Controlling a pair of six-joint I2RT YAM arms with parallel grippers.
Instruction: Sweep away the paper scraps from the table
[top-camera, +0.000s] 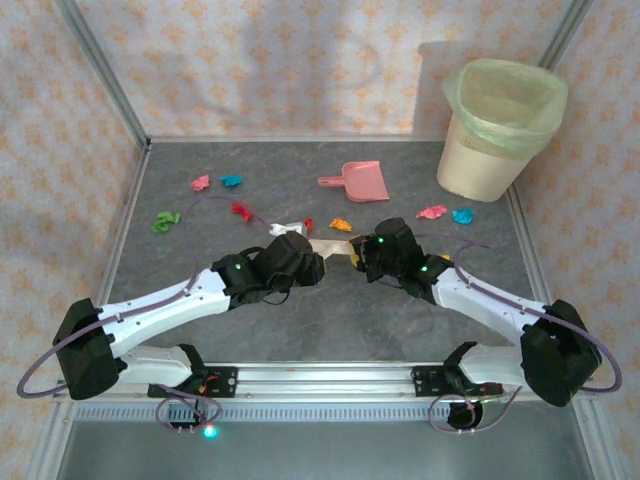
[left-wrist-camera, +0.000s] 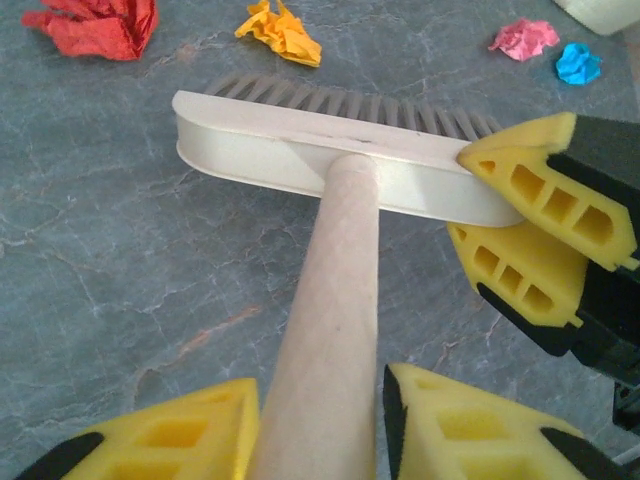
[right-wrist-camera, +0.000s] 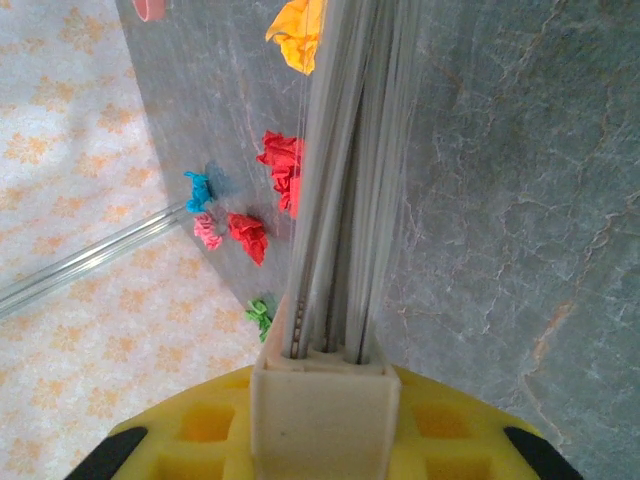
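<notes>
Left gripper (left-wrist-camera: 320, 415) closing on brush (left-wrist-camera: 300, 150) handle, right gripper (left-wrist-camera: 505, 210) pinching the head's end, at middle of table (top-camera: 330, 330). Scraps (top-camera: 240, 210) lie past the bristles toward the far edge, strung left to right. Orange scrap (left-wrist-camera: 282, 32) is nearest, so the sweep likely goes outward.

The left arm (top-camera: 160, 305) and right arm (top-camera: 490, 300) have white shells between bulky black joint housings, with small green lights (top-camera: 238, 267) at the wrists. Thin lilac cables (top-camera: 40, 375) loop from the shoulders. The left tool (left-wrist-camera: 320, 385) and right tool (left-wrist-camera: 470, 205) have yellow fingers (left-wrist-camera: 520, 185) with ribbed cut-outs and black backs.
</notes>
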